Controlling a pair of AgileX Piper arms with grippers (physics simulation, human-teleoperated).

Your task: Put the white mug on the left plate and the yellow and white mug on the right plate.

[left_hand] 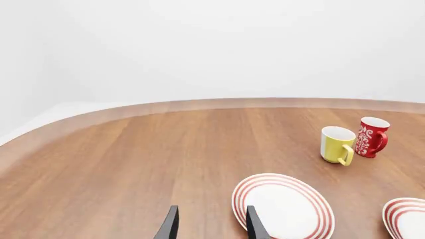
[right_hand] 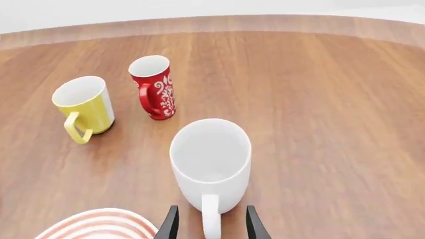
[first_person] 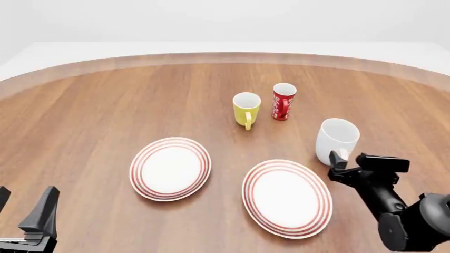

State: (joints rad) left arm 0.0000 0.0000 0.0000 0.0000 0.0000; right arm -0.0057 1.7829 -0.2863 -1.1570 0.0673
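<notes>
The white mug (first_person: 336, 138) stands upright on the table just right of the right plate (first_person: 287, 197), its handle pointing toward me. My right gripper (first_person: 349, 156) is open, one finger on each side of that handle (right_hand: 211, 219) without closing on it; the mug (right_hand: 211, 157) stands in the middle of the right wrist view. The yellow and white mug (first_person: 247, 109) stands farther back, behind the gap between the plates, handle toward me. The left plate (first_person: 170, 168) lies bare. My left gripper (first_person: 27, 191) hangs open at the near left, holding nothing, with the left plate (left_hand: 282, 206) beside its fingers.
A red cup with white pattern (first_person: 284, 101) stands close to the right of the yellow and white mug (right_hand: 83, 107). The round wooden table's far rim (first_person: 225, 58) curves across the back. The right plate's edge (left_hand: 406, 219) shows in the left wrist view.
</notes>
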